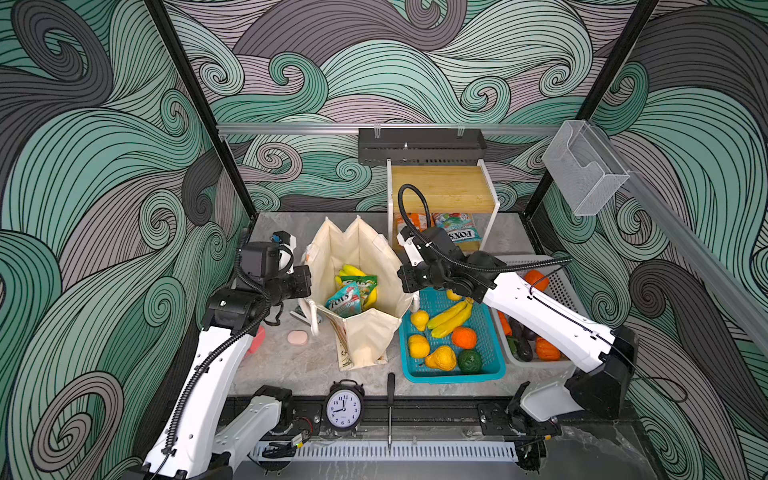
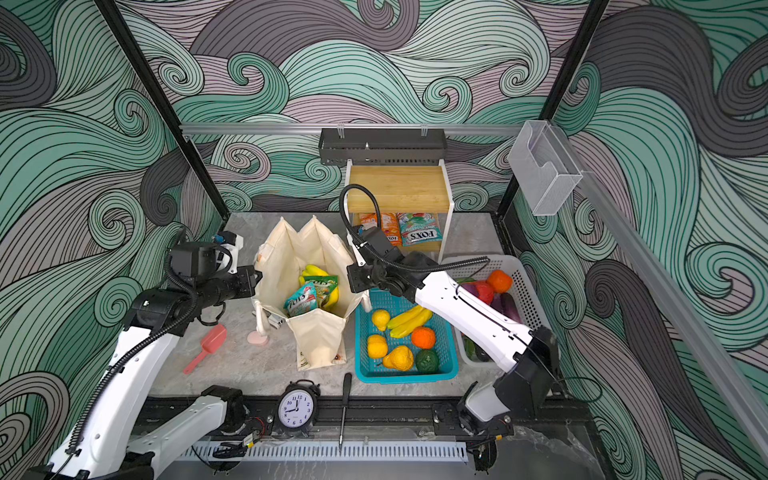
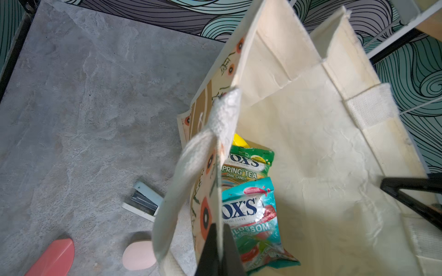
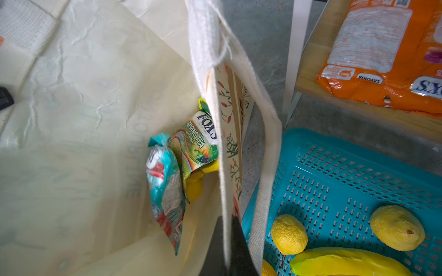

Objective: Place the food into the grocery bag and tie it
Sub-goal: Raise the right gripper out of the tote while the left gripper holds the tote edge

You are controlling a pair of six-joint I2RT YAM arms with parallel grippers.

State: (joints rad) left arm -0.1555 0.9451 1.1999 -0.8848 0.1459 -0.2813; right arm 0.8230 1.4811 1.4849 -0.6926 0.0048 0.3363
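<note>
Only wrist views show left gripper (image 3: pixel 218 230) and right gripper (image 4: pixel 227 221) pinching the grocery bag (image 3: pixel 311 155).

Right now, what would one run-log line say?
left gripper: shut on grocery bag rim | right gripper: shut on opposite rim | inside: candy packets, banana bunch

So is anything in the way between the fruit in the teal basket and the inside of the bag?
Nothing visible covers the open mouth of the grocery bag. Only its own wall beside the teal basket, pinched by the right hand, stands between.
</note>
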